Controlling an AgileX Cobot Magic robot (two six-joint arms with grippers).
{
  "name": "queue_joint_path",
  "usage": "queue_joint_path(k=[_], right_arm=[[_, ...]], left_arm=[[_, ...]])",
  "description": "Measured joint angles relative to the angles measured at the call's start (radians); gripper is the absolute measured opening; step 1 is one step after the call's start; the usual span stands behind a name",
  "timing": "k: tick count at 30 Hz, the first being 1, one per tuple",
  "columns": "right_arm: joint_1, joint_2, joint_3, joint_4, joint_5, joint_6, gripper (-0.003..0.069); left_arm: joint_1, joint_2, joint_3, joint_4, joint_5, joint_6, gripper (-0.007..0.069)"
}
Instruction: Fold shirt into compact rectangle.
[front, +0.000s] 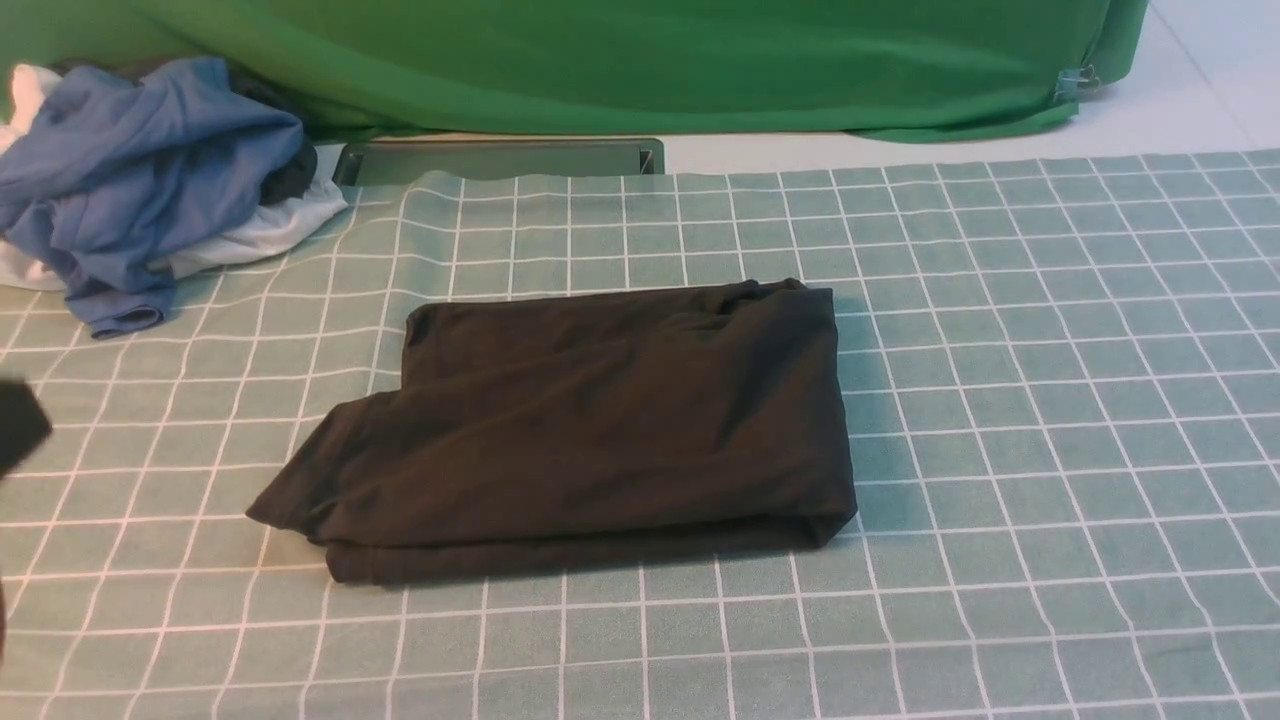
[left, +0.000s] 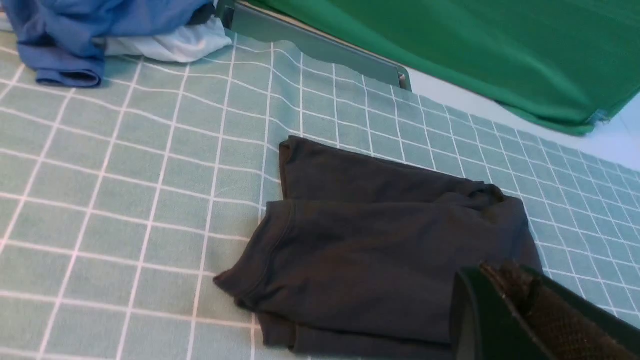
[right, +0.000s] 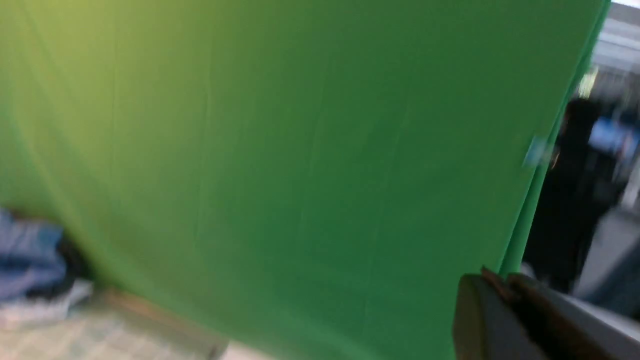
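The black shirt (front: 600, 430) lies folded into a thick, roughly rectangular stack in the middle of the checked cloth, with one sleeve corner sticking out at its near left. It also shows in the left wrist view, the shirt (left: 370, 250) flat on the cloth. My left gripper (left: 500, 272) hovers shut and empty above the cloth, well to the left of the shirt; in the front view only a dark bit of it (front: 18, 425) shows at the left edge. My right gripper (right: 500, 280) is slightly open, holds nothing and points at the green backdrop, out of the front view.
A pile of blue (front: 140, 170) and white (front: 270, 225) garments sits at the far left corner of the green-and-white checked cloth (front: 1050, 400). A grey metal bar (front: 500, 160) lies at the table's far edge, under the green backdrop (front: 640, 60).
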Motion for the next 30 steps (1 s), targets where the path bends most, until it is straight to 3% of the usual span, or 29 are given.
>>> queue_joint_path(k=[3,9,20,30], right_arm=[[0.000,-0.169,0.230,-0.001,-0.183,0.001,0.0071],[0.000,-0.321,0.444,0.000,-0.321,0.117,0.0071],[0.000,-0.345,0.479,0.000,-0.341,0.167,0.0090],[0.000,-0.345,0.479,0.000,-0.345,0.168,0.0113]], left_arm=[[0.000,-0.136,0.135,0.000,-0.026,-0.061,0.0015],[0.000,-0.261,0.243,-0.001,-0.097,-0.088,0.0015],[0.000,-0.264,0.246,-0.001,-0.267,-0.092,0.0015],[0.000,-0.264,0.246,-0.001,-0.278,-0.075,0.0015]])
